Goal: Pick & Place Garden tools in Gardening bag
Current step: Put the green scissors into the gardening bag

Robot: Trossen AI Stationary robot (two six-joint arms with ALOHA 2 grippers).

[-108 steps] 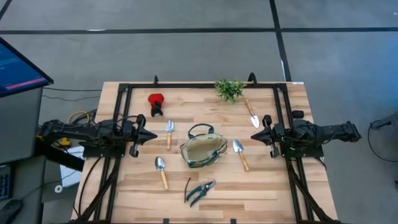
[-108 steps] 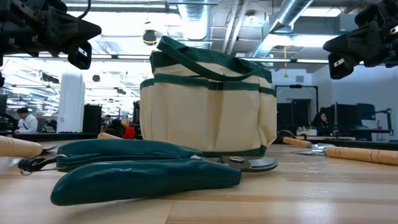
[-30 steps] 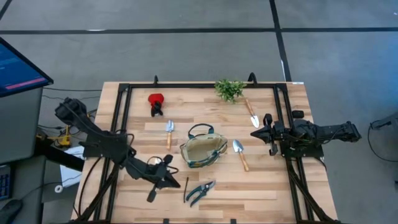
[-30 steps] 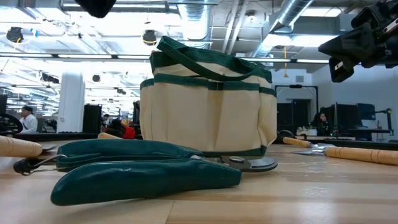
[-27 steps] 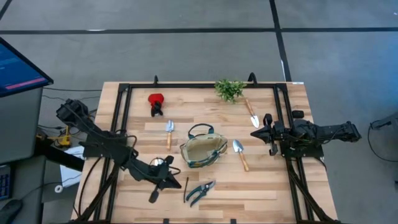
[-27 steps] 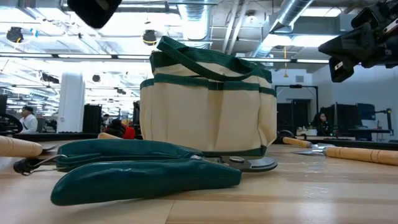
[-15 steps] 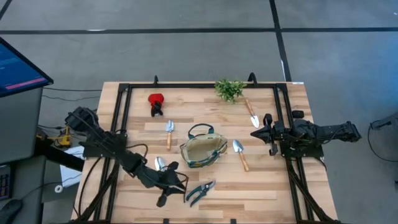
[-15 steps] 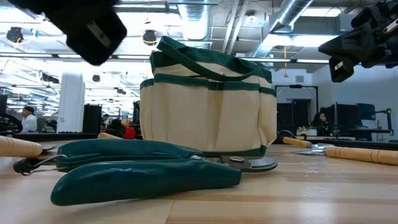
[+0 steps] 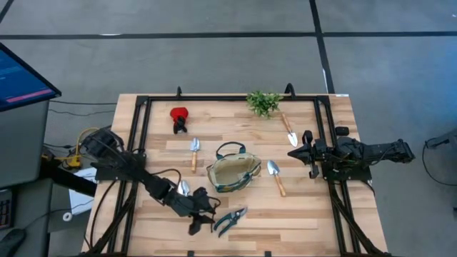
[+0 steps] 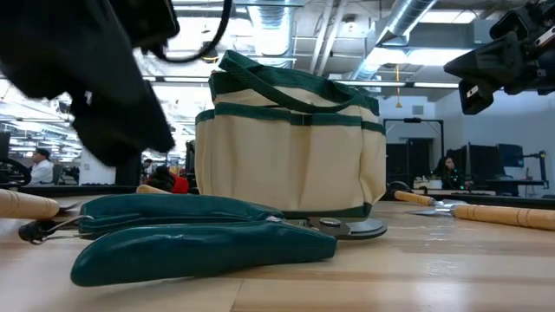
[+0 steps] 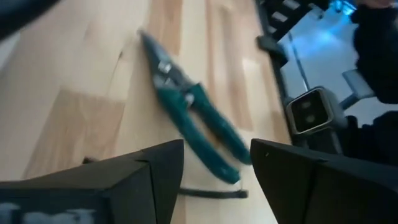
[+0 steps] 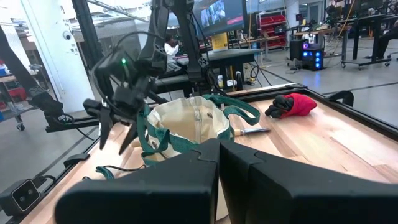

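Shears (image 9: 230, 220) on table, left claw (image 9: 202, 214) open above

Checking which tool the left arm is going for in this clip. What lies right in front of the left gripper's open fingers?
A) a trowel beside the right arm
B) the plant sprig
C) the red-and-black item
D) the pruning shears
D: the left wrist view shows the pruning shears lying on the table just beyond the open left gripper, and from above that gripper sits next to the shears.
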